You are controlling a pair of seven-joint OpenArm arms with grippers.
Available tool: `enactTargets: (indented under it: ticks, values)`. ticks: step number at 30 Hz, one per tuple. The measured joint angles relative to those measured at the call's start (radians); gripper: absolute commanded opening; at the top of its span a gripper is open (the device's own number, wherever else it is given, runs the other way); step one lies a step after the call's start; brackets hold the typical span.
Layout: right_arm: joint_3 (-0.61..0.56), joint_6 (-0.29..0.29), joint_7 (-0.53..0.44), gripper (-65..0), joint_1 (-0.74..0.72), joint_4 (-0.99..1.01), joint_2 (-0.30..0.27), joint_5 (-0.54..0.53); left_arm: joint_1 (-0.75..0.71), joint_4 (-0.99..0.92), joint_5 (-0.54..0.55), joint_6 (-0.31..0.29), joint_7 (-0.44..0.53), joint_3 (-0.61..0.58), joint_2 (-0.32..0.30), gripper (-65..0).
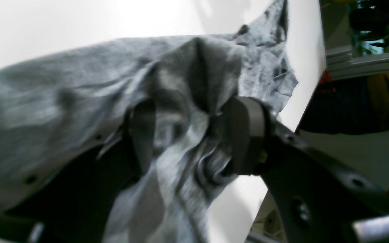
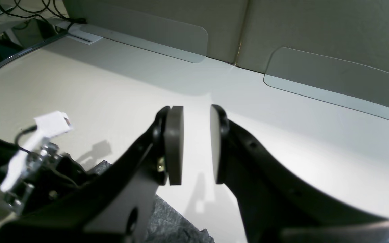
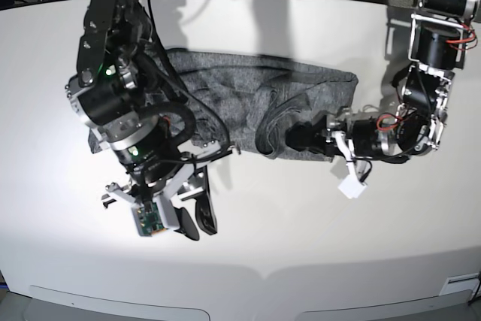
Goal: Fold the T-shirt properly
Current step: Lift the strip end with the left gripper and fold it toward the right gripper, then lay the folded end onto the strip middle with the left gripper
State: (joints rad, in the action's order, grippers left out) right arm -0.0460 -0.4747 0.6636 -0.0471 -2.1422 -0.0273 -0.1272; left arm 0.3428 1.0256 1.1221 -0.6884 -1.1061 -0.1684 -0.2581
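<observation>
Mid-fold: your left pincer (image 1: pixel 194 138) is half open above a bunched edge of the heather-grey thin knit T-shirt (image 3: pixel 248 103), right pincer (image 2: pixel 196 145) released over the white desk (image 2: pixel 282 135); next, grip and drag that edge across flat.

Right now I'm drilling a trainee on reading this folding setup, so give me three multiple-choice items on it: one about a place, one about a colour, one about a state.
1. Where does the right gripper hang?
A. Over bare table, off the shirt's edge
B. Buried in the shirt's middle
C. Beyond the table's far rim

2. What colour is the T-shirt?
A. White
B. Heather grey
C. Navy

3. What is the left gripper doing?
A. Open above the table
B. Shut on nothing
C. Shut on a bunch of T-shirt fabric

Answers:
1 A: the base view shows it over the white table, nearer the camera than the cloth.
2 B: grey knit shows in all three views.
3 A: the left wrist view shows the pads apart, with the cloth lying unpinched beyond them.
</observation>
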Motion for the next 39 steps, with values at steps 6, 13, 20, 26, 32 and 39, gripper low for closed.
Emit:
enactTargets:
  ticks: [6,13,20,26,32,39]
  values:
    - [0.000,0.000,0.001,-50.9,0.000,0.000,0.000,0.000,0.000,0.000,-0.140,0.000,0.075,0.000,0.108,-30.7]
    - [0.000,0.000,0.008,-50.9,0.000,0.000,0.000,0.000,0.010,0.000,-0.149,0.000,0.072,0.000,0.176,-30.7]
    - [0.000,0.000,0.012,-50.9,0.000,0.000,0.000,0.000,0.036,0.000,-0.150,0.000,-0.079,0.000,0.129,-30.7]
    - [0.000,0.000,0.016,-50.9,0.000,0.000,0.000,0.000,0.030,0.000,-0.142,-0.001,-0.108,0.000,0.030,-30.7]
    - [0.000,0.000,0.016,-50.9,0.000,0.000,0.000,0.000,-0.028,0.000,0.229,-0.001,-0.266,0.003,-0.022,-30.7]
    - [0.000,0.000,0.018,-50.9,0.000,0.027,0.000,0.000,-0.039,0.026,0.330,-0.003,-0.289,0.003,0.035,-30.7]
